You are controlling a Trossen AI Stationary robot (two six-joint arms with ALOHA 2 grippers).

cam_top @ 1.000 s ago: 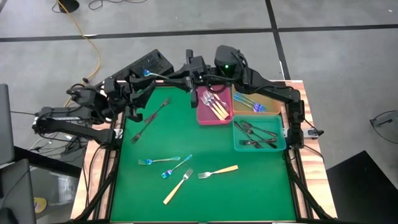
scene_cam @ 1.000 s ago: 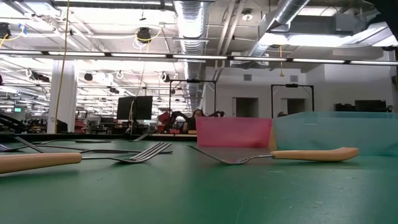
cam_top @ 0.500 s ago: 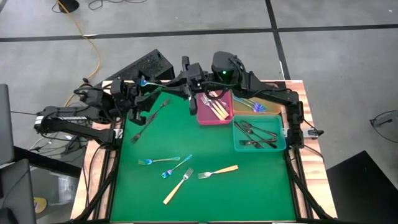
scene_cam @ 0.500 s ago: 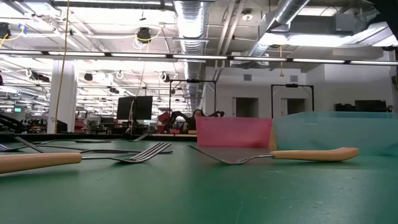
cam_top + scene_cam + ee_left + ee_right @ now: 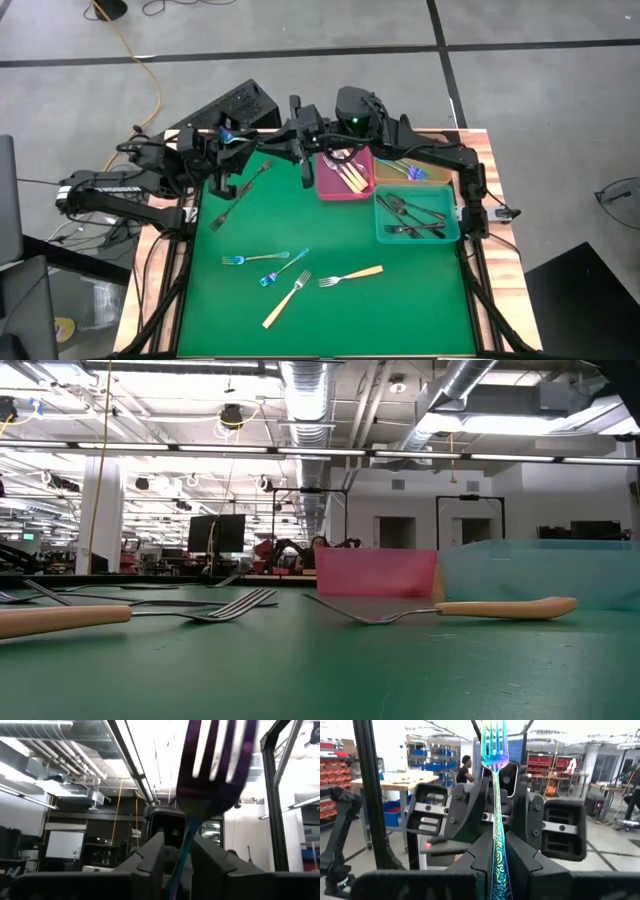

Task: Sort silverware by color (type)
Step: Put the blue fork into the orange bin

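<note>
Both arms over the green mat's (image 5: 330, 320) far edge.

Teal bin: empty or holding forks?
Holding forks. The teal bin has several dark black forks lying inside in the high view; exact count unclear.

**Both arms meet at the table's far edge**

The left gripper (image 5: 232, 135) and right gripper (image 5: 296, 128) face each other above the far edge. Both wrist views show each gripper's fingers around the same blue fork (image 5: 496, 820).
</note>
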